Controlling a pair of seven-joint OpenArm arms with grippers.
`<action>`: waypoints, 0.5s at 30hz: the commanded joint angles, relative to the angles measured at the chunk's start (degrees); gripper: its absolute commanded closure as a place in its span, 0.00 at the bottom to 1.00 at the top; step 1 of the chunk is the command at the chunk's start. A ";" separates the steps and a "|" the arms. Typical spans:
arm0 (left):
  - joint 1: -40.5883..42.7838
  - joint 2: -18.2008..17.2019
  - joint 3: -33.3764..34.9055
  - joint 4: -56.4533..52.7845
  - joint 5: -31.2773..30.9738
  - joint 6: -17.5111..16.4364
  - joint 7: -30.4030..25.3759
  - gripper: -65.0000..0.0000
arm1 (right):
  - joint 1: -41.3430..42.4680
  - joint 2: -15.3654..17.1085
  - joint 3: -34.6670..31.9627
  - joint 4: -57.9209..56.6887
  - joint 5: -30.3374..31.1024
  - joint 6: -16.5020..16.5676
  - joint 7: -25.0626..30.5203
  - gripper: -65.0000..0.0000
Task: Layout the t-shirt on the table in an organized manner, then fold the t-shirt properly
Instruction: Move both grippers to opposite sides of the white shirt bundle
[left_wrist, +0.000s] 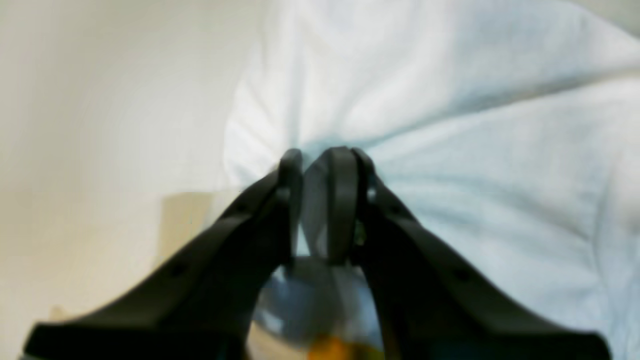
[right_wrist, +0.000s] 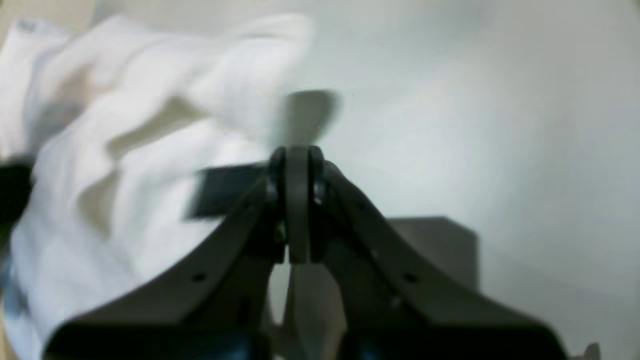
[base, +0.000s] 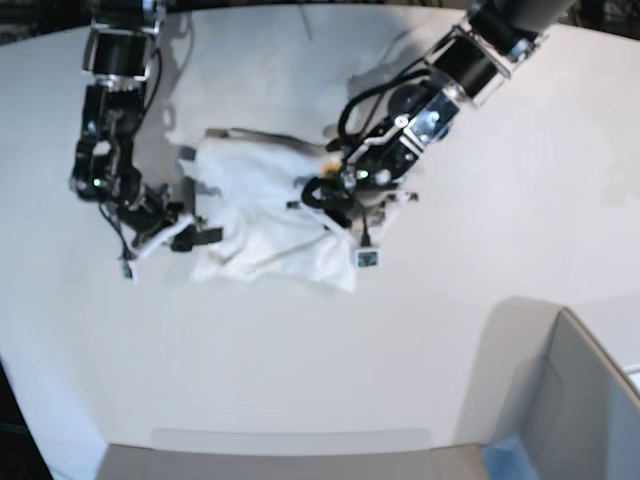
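Near the far middle of the table (base: 300, 380), the t-shirt (base: 262, 205) lay spread in a wrinkled, roughly rectangular white shape, print mostly hidden, with both arms working at its opposite edges. The left gripper (left_wrist: 325, 165) was pinched on a bunch of the cloth, which fanned out in tight creases from between its fingertips; that hold, on the side of the shirt toward the grey box (base: 580, 400), probably served to anchor or lift one edge so the rest could be drawn out flat. The right gripper (right_wrist: 296, 165) had its jaws pressed fully together just beside the other edge of the shirt. In its wrist view no fabric showed between the tips, so it looked closed on nothing, perhaps a missed pinch, though blur made this uncertain. In the overhead view it hovered beside the cloth's border, raised clear of it. The shirt was roughly laid out, but no sleeve or hem could be picked out, so the spreading step appeared unfinished, and folding would have to wait.
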 joint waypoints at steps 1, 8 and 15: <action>1.80 -0.33 -1.16 2.36 -0.72 0.49 2.20 0.89 | 2.86 0.37 0.04 -0.48 1.13 0.52 1.44 1.00; 5.84 -0.41 -2.40 14.22 -0.37 0.49 2.46 0.90 | 4.53 0.45 0.04 6.64 1.13 0.52 0.82 1.00; 2.77 -0.15 -9.69 19.23 -0.37 0.49 1.85 0.90 | -9.18 -1.48 -0.05 33.37 1.48 0.52 -13.24 1.00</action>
